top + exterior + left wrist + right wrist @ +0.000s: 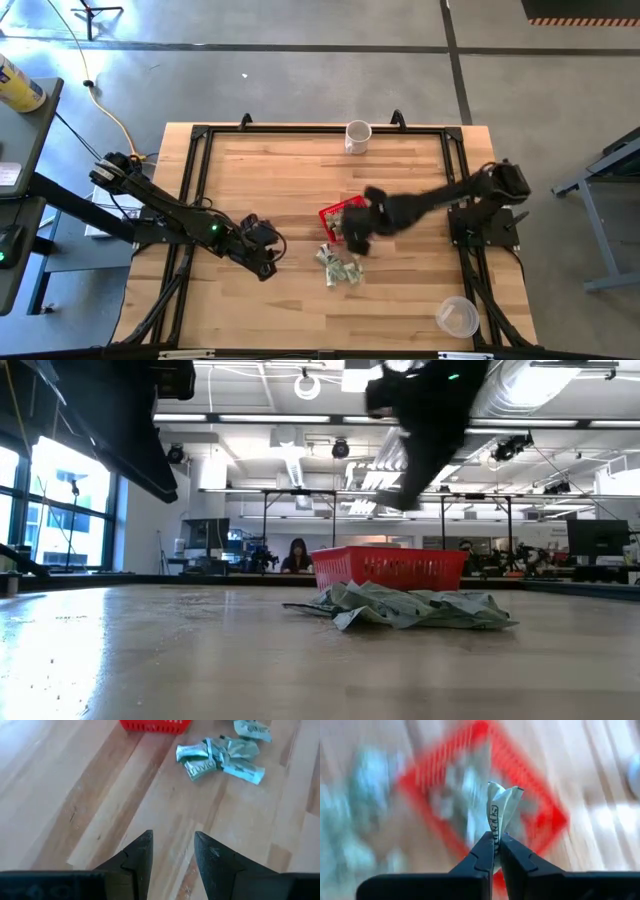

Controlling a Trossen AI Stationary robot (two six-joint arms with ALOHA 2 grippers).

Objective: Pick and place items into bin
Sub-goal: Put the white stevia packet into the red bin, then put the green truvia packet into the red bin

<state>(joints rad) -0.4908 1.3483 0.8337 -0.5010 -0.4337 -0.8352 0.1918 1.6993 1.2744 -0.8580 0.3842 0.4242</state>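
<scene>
The red basket point(335, 221) sits mid-table and holds some paper pieces point(462, 785). A small heap of crumpled green-and-white paper pieces point(339, 266) lies just on its near side; the same pieces point(220, 756) show in the left wrist view, and the heap point(415, 608) shows in front of the basket point(390, 568) in the low view. My right gripper point(497, 851) hangs above the basket, shut on one paper piece. My left gripper point(172, 851) is open, well above bare wood, left of the heap. My right gripper pinches one folded paper piece point(501, 815) between its two fingertips. The piece is lifted clear and its crumpled free end point(505, 795) sticks out past the fingertips, above the red basket.
A white mug point(357, 136) stands near the far edge. A clear plastic cup point(457, 316) sits at the near right corner. A black frame rail point(300, 128) runs round the tabletop. A person sits in the room far beyond the table point(297, 555).
</scene>
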